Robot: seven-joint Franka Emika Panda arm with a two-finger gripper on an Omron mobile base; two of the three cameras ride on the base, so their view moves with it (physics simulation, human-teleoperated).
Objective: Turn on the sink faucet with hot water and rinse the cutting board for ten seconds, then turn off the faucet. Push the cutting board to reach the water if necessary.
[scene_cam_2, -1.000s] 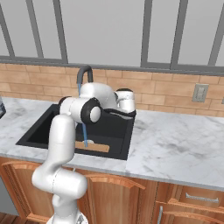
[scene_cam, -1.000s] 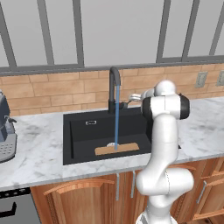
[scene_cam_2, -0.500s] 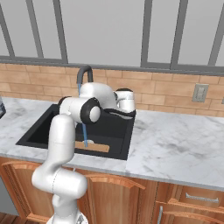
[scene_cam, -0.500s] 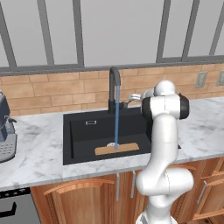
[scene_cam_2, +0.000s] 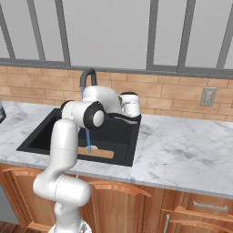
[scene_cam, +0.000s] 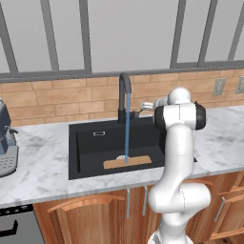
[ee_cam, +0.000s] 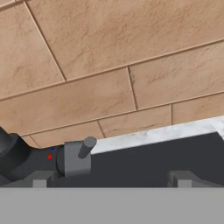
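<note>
Faucet: the black faucet [scene_cam: 124, 95] stands at the back rim of the sink, centre of the left base view; its spout arches forward over the basin.
Handle: a short grey lever [ee_cam: 85, 147] projects from the faucet base, lower left of the hand view, with a red and a blue dot just beside it on the dark body.
Water: a thin blue stream [scene_cam: 127, 128] drops straight from the spout and meets the board.
Board: the tan cutting board [scene_cam: 127, 162] lies flat on the basin floor toward the front wall, under the stream; in the right base view it [scene_cam_2: 101, 153] shows left of centre, partly behind the arm.
Sink: the black basin [scene_cam: 90, 152] is set into the marble counter [scene_cam: 38, 167].
Tool: the tool [ee_cam: 109, 181] sits at the bottom of the hand view, its two tips spread wide apart and holding nothing, with the lever just above the left tip [ee_cam: 41, 179]; whether they touch cannot be told.
Backdrop: tan brick wall [ee_cam: 113, 65] fills the upper hand view.
Other: a coffee machine [scene_cam: 6, 143] stands at the left edge of the left base view.
</note>
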